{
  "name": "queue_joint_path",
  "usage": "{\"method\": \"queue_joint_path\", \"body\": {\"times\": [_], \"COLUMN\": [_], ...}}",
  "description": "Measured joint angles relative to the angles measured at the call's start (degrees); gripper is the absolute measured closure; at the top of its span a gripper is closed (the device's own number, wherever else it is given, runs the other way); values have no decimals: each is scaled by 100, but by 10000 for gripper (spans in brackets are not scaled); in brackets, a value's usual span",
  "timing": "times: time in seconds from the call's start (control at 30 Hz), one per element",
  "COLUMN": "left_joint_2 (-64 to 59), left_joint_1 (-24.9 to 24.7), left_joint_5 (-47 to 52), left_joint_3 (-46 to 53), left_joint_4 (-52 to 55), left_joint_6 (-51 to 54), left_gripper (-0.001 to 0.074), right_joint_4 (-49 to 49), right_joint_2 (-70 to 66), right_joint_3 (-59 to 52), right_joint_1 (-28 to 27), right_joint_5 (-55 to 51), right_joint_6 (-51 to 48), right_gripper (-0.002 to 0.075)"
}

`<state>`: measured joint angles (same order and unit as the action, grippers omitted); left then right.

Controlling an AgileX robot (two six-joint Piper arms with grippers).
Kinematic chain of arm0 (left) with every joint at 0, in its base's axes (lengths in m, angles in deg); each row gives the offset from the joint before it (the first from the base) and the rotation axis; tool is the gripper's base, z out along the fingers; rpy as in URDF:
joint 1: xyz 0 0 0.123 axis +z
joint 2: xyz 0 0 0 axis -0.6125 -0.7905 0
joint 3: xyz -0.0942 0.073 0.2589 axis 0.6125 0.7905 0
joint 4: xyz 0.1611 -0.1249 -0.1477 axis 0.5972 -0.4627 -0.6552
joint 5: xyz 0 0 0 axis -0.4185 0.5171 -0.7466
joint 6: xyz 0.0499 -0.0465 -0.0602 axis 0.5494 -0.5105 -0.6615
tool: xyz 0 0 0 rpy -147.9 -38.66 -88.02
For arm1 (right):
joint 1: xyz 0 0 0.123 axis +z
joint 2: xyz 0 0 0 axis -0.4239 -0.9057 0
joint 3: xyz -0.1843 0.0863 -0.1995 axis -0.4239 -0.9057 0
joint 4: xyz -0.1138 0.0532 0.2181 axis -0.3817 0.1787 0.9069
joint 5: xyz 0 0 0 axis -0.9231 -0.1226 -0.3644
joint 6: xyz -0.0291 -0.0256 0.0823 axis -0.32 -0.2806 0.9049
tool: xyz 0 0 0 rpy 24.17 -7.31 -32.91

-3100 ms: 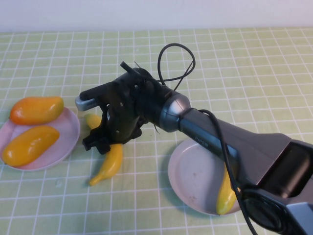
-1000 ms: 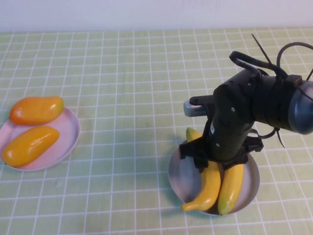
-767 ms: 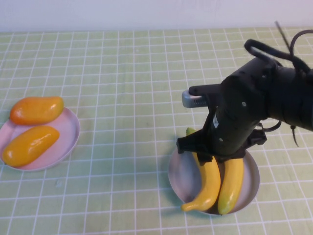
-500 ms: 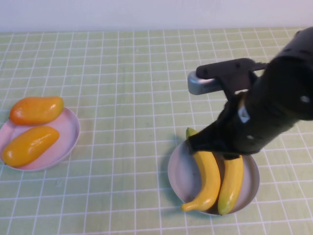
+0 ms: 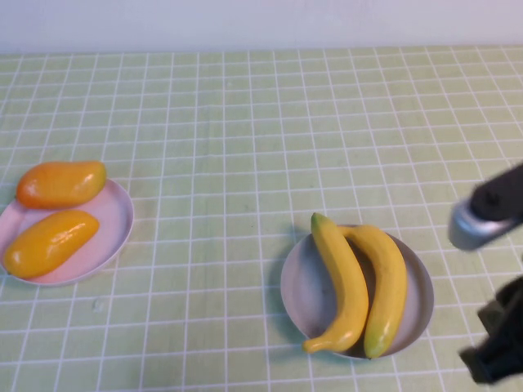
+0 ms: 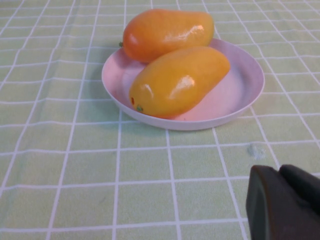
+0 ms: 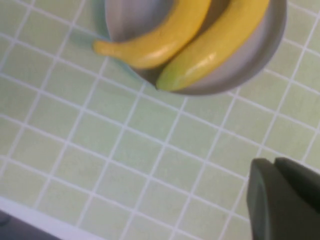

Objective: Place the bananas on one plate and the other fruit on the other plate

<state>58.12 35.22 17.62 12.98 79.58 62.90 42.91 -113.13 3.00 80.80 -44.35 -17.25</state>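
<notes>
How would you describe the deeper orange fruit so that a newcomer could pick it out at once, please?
On the table's left stands the pink plate, far from the grey plate with the bananas. Two oval fruits lie on it; the deeper orange fruit is the farther one, over the far rim, darker than the yellow-orange fruit.

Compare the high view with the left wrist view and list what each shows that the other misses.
Only the high view shows both bananas lying on the grey-blue plate, and the right gripper at the frame's right edge. Only the left wrist view shows the left gripper, beside the pink plate. Both show the pink plate holding the yellow-orange mango and the deeper orange mango, on the checked cloth.
</notes>
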Motion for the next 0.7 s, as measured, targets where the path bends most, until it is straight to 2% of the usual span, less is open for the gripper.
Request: {"method": "queue_joint_path", "body": {"times": [0.1,0.2,0.43,0.53,0.7], "left_joint_2": [0,0,0,0,0], "left_joint_1": [0,0,0,0,0], "left_joint_5": [0,0,0,0,0], "left_joint_3": [0,0,0,0,0], "left_joint_4": [0,0,0,0,0], "left_joint_6": [0,0,0,0,0], "left_gripper": [736,736,736,736,736], "right_joint_4": [-14,-168,-796,-928,-1048], "right_joint_2": [355,716,1558,2059,3084], "right_joint_3": [-456,-997,-2631,-3407,-4749], "right_joint_1": [0,0,-151,-909,-2899], "right_joint_5": [126,699,2370,3327,5397], "right_joint_6": [-263,-325,327,377,417], "right_gripper": [741,741,741,741,741]}}
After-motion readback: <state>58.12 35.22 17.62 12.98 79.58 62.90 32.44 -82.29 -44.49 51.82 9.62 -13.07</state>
